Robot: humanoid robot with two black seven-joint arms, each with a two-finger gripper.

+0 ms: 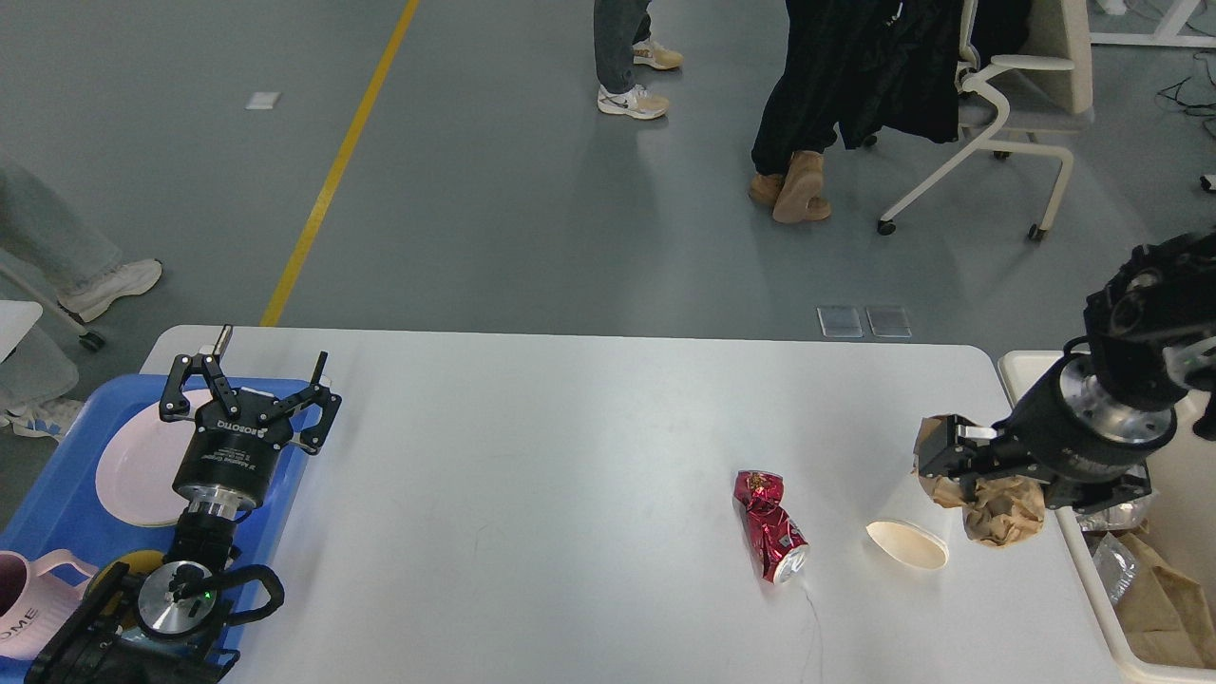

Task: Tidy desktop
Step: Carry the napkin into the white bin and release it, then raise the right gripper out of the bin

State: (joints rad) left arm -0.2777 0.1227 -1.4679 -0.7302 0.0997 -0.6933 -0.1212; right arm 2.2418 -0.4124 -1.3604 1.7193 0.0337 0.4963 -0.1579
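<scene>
On white desktop (570, 456), right fingers (959, 465) clamp crumpled paper (997, 508), left fingers (252, 380) spread empty.

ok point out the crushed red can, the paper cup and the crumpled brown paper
crushed red can (771, 525), head view, middle of its dented body
paper cup (907, 544), head view, open mouth
crumpled brown paper (1003, 508), head view, lower bulge

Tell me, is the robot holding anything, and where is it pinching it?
Yes. The right gripper pinches the crumpled brown paper by its middle, lifted off the desktop. The left gripper is open and empty.
</scene>
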